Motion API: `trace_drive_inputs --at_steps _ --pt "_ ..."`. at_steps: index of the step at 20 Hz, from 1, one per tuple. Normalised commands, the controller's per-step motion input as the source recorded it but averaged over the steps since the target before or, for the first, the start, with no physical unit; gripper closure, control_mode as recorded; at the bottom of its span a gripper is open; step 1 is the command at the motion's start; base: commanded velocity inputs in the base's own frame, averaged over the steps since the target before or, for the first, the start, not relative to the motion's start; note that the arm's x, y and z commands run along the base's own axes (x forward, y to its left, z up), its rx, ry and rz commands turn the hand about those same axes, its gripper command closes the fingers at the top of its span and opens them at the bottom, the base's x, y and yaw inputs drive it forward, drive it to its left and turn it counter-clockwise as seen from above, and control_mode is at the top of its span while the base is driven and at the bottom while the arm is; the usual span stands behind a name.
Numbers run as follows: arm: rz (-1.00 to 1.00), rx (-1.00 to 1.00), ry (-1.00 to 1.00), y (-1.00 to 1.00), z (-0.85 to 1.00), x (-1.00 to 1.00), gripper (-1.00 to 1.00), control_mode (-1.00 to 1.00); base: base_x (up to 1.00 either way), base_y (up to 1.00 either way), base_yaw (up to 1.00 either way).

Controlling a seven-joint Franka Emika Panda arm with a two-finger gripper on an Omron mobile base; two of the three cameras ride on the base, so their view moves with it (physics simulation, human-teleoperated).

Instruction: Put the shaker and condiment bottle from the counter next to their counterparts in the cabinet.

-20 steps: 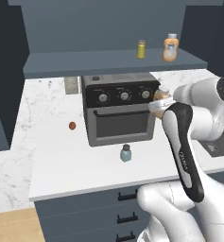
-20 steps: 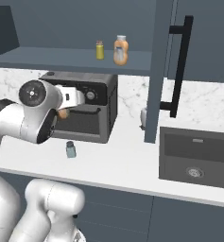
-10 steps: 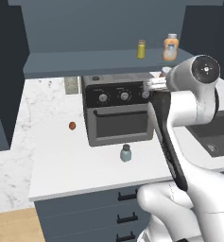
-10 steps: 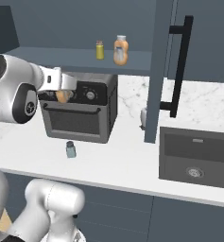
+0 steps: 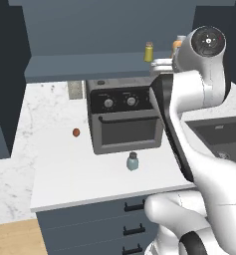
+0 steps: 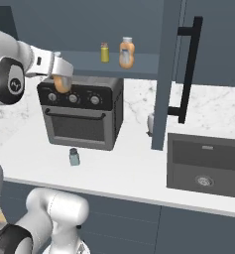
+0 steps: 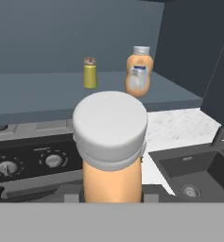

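Status: the task is roughly at its midpoint for the first item, and the second item is untouched.

1. Condiment bottle. You will find the condiment bottle (image 7: 112,156) clamped in the pincer (image 6: 61,81), which is closed on its orange body below the pale cap. In the right base view the bottle hangs in the air in front of the top edge of the toaster oven (image 6: 84,116), lifted clear of the desk (image 6: 129,171) but below the cabinet (image 7: 38,97) shelf. It is not yet on the shelf. The fingers themselves are hidden behind the bottle in the hand view.

2. Counterparts. Both stand on the shelf above the toaster oven: the yellow-green shaker (image 7: 90,73) and, just to its right, the shelf bottle (image 7: 138,72). The shelf surface to the right of the shelf bottle and in front of it looks bare, so you have room to set the held bottle beside it.

3. Shaker. The shaker (image 5: 133,161) stands upright on the desk directly in front of the toaster oven door. Nothing holds it.

4. Remaining work, as judged here:
   - raise the held bottle to shelf height and carry it forward past the toaster oven;
   - set it down next to the shelf bottle and release;
   - return for the shaker and place it beside the yellow-green shaker.
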Motion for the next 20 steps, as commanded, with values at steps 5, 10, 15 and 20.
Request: trace_drive_inputs --at_steps 5,10,15,20 --pt "0.00 0.00 0.01 0.00 0.06 0.11 1.00 -1.00 0.00 0.00 0.00" --pt "0.00 0.00 -0.04 0.00 0.14 0.05 1.00 -1.00 0.00 0.00 0.00" --pt "0.01 0.00 -0.03 -0.01 -0.04 0.02 1.00 -1.00 0.00 0.00 0.00" --pt "-0.02 -0.01 -0.17 -0.04 0.00 0.06 1.00 -1.00 0.00 0.00 0.00"
